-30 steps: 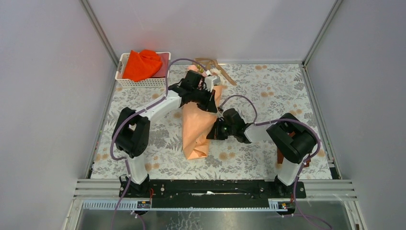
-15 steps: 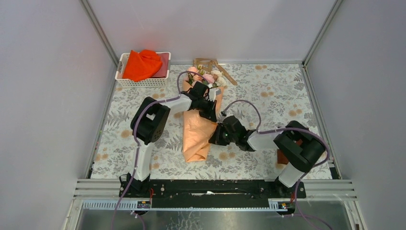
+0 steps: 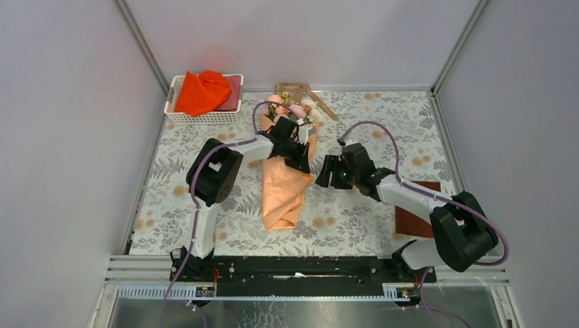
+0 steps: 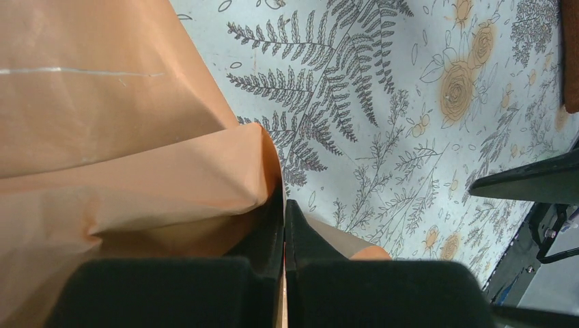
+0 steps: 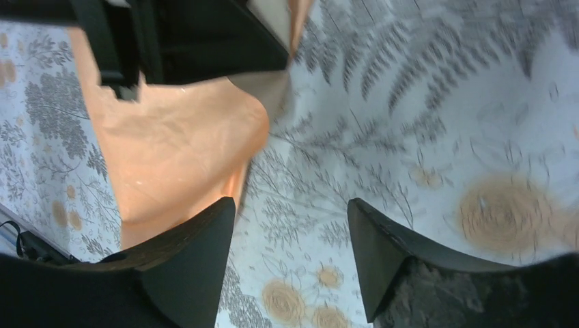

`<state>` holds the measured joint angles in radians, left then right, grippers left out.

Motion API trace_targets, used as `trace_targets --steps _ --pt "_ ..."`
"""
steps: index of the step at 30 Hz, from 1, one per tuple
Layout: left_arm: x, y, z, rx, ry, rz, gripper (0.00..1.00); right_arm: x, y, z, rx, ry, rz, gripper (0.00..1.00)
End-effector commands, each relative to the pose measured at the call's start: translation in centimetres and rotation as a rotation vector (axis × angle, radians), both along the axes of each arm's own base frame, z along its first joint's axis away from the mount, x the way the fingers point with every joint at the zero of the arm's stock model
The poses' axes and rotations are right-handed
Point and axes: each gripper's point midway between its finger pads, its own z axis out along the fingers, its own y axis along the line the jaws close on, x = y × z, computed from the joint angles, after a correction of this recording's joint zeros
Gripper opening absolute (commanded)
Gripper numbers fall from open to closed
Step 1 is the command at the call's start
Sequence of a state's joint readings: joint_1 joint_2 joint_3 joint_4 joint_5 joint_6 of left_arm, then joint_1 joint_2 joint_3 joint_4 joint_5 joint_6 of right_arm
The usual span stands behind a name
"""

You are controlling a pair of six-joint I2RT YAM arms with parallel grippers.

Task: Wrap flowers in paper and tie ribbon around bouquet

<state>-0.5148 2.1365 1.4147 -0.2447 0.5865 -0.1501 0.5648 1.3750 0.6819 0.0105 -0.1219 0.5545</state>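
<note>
The bouquet (image 3: 280, 195) lies mid-mat as a long cone of peach-orange paper (image 4: 123, 137), narrow end toward me. Pink and cream flowers (image 3: 290, 109) stick out of its far end. Behind them, by the back wall, lies the tan ribbon (image 3: 321, 106). My left gripper (image 3: 300, 160) is shut on the paper's right edge near the cone's wide end; in its wrist view the fingers (image 4: 283, 201) pinch a thin fold. My right gripper (image 3: 324, 174) stands open just right of the cone, with only mat between its fingers (image 5: 290, 205). The paper (image 5: 177, 143) is to its left.
A white basket (image 3: 201, 118) holding a bright orange-red cloth (image 3: 201, 92) stands at the back left corner. A flat red-brown block (image 3: 415, 220) lies on the grey leaf-patterned mat (image 3: 382, 130) at the right. Grey walls close in the left, back and right sides.
My right gripper has opened, let go of the cone's right side and drawn back to the right and farther away. The left arm's elbow swung to the right, uncovering the blooms; its grip stays.
</note>
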Motion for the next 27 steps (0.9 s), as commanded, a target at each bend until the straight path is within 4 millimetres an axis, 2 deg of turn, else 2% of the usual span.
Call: trace_targets --steps 1,6,11,16,17,20,23,26,27 --pt "0.8 0.7 -1.3 0.045 -0.049 0.01 0.0 3.5 2.8 2.1 0.051 -0.099 0.109 0.71" --pt "1.0 0.6 -1.1 0.04 -0.052 0.011 0.0 4.8 5.4 0.3 0.109 -0.053 0.154 0.7" --pt "1.1 0.5 -1.1 0.038 -0.052 0.012 0.0 4.1 6.3 -2.5 0.149 0.026 0.176 0.6" --pt "1.3 0.2 -0.7 0.029 -0.056 0.008 0.0 3.1 5.7 -4.6 0.148 0.083 0.136 0.19" --pt "1.2 0.2 -0.4 0.026 -0.052 0.003 0.03 3.2 5.2 -5.0 0.129 0.087 0.111 0.14" --pt "1.2 -0.3 1.9 0.0 -0.071 -0.039 0.29 3.0 3.8 -6.2 0.063 0.11 0.057 0.05" --pt "0.7 -0.5 5.8 -0.028 -0.115 -0.109 0.53 2.8 3.4 -6.9 0.056 0.126 0.043 0.01" --pt "-0.8 0.1 9.5 -0.049 -0.182 -0.208 0.67 2.7 3.1 -7.2 0.06 0.133 0.03 0.0" --pt "-1.6 0.5 11.1 -0.055 -0.218 -0.246 0.68 2.7 3.1 -7.2 0.065 0.134 0.025 0.0"
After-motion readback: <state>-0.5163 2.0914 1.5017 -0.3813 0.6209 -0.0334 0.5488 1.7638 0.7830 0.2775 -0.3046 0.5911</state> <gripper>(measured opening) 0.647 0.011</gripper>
